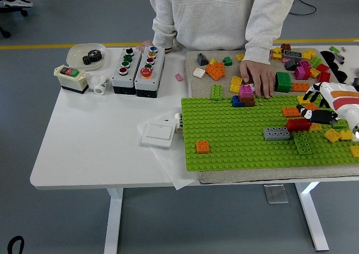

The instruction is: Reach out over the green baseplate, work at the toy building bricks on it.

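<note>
Clearly the right robot hand [317,105] is reaching in from the right edge over the green baseplate [241,136], its dark fingers [320,115] on or somewhere over a red brick [297,124] beside the grey brick [276,133], not clamping it, though I cannot tell whether they are touching it. Meanwhile a person's hand [258,77] is resting beside the pink brick [245,91] at the far edge, probably steadying the plate, which is sitting on a beige mat [193,74] on the white surface [95,136], with switch boxes [137,69] over a grey floor.
</note>
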Robot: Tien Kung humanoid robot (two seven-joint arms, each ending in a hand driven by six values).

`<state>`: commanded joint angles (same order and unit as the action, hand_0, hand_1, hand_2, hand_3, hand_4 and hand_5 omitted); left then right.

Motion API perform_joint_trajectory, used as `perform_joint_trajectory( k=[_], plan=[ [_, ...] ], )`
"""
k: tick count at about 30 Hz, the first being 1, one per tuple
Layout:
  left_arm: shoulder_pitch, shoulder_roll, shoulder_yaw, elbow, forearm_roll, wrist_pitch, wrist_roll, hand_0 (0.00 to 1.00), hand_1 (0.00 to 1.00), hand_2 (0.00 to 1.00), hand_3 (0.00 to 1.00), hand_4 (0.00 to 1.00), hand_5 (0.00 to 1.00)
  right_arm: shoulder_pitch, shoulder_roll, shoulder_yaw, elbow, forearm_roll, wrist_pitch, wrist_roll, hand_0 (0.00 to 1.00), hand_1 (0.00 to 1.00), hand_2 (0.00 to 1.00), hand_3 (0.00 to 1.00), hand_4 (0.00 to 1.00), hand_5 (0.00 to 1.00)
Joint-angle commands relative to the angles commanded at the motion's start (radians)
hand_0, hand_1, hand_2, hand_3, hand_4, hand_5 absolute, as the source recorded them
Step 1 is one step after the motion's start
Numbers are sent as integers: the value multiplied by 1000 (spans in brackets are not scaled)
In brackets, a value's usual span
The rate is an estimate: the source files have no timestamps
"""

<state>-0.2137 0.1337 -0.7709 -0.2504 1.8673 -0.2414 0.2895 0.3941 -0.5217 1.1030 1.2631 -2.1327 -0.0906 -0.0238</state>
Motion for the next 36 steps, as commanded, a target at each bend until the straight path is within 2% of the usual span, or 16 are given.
perform_joint_trajectory(
  k=[4, 5, 10, 20, 29, 36],
  plan=[
    [0, 0, 2, 1, -5, 2, -1, 773, 763, 766, 605, 684, 595, -11, -52, -52, -46, -8, -16, 128, 392, 516, 599, 559, 732, 518],
    [0, -1, 2, 1, -5, 3, -2, 772, 763, 767, 607, 684, 596, -10, -63, -66, -57, -16, -28, 164, 508, 582, 620, 559, 737, 506],
    [-1, -2, -4, 2, 1, 4, -3, 772, 763, 767, 607, 684, 596, 8, -94, -113, -102, -40, -95, 245, 508, 582, 620, 559, 737, 506],
    [-2, -3, -3, 1, -5, 5, -4, 772, 763, 767, 607, 684, 595, 63, -102, -173, -186, -28, -183, 293, 530, 615, 642, 563, 747, 512],
    [-4, -3, 2, 0, -12, 5, -3, 772, 763, 767, 607, 684, 595, 106, -92, -228, -268, -16, -185, 299, 555, 624, 645, 566, 750, 508],
    [0, -3, 1, 1, -11, 7, -3, 772, 764, 767, 607, 684, 595, 95, -101, -212, -247, -17, -179, 298, 564, 626, 655, 574, 764, 504]
  ],
)
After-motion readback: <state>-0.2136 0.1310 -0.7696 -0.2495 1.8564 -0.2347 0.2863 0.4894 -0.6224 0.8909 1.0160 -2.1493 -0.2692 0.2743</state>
